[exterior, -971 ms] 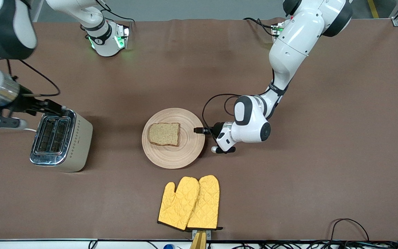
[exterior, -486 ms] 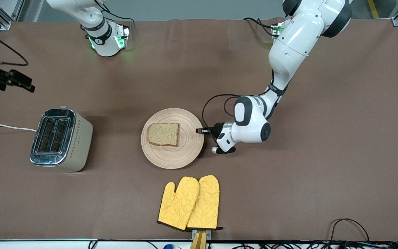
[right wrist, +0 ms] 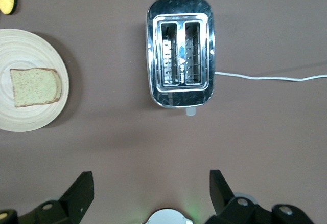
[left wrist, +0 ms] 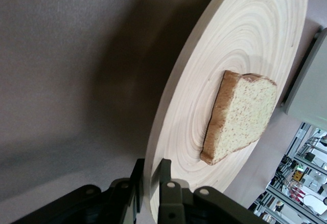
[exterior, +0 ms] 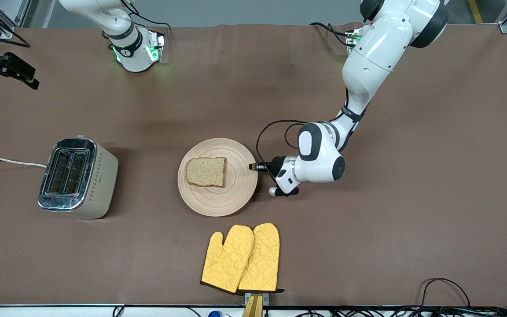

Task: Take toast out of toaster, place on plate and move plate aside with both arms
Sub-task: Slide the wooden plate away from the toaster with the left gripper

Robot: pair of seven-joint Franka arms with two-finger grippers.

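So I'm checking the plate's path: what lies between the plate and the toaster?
Nothing: the front view shows only bare brown table between the plate and the toaster; the right wrist view agrees.

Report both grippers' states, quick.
Left gripper: shut on the plate rim.
Right gripper: open, holding nothing, high above the toaster.

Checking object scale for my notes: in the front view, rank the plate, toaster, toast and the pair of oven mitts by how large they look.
1. Plate, toaster and oven mitts: footprints look similar, too close to rank.
2. Toast: clearly smallest, lying on the plate.
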